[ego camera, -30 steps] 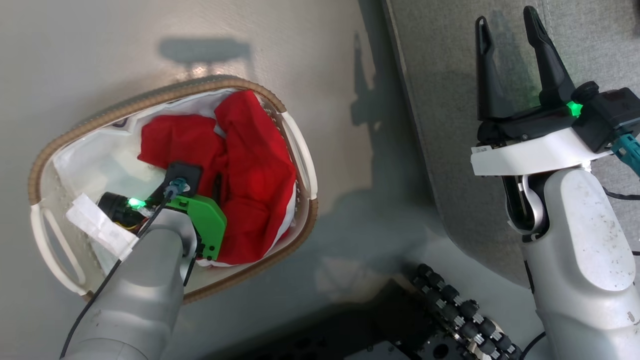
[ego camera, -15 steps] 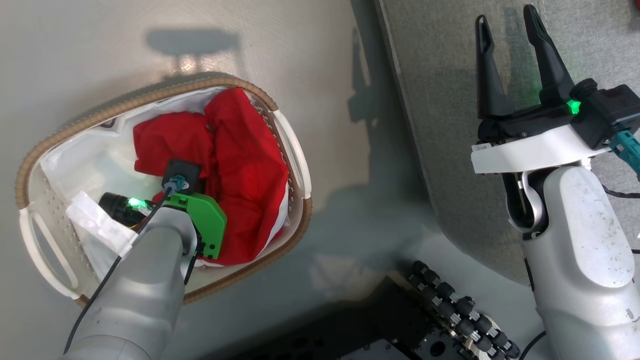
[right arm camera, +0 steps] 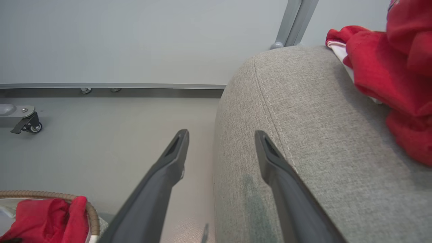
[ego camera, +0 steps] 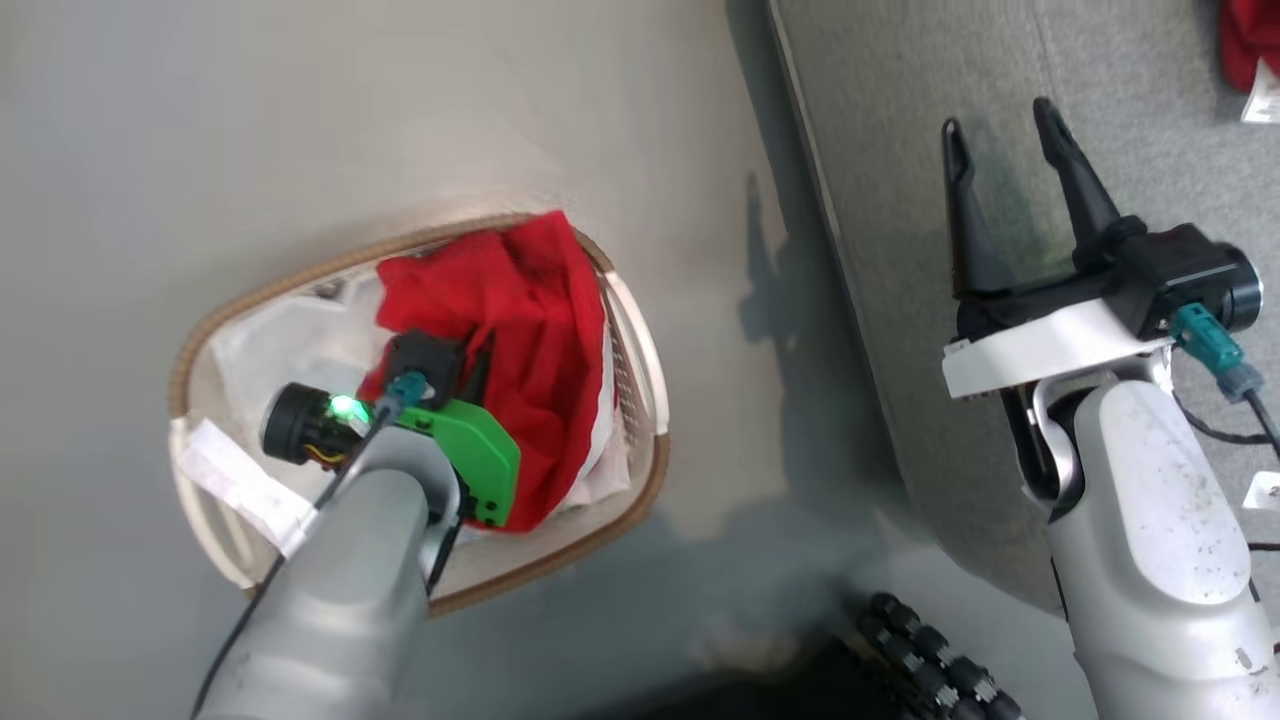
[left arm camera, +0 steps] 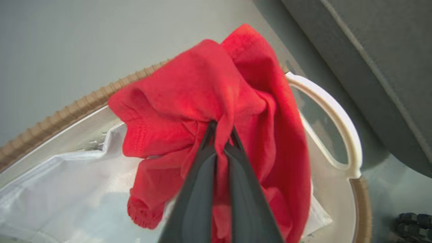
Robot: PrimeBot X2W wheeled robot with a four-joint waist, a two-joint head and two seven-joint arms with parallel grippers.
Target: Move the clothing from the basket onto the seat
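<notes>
Grey floor, basket beside seat: left hand clamped on red clothing in basket, right hand wide at seat edge.

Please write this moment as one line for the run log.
left gripper: shut on red garment at basket | right gripper: open, over seat edge | second garment: on seat

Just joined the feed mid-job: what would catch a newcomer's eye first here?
The bright red garment bunched in the basket on the floor, pinched between the shut fingers of the left gripper. Next, the right gripper, open and empty over the edge of the grey seat. More red clothing lies on that seat, at the right of the right wrist view.
</notes>
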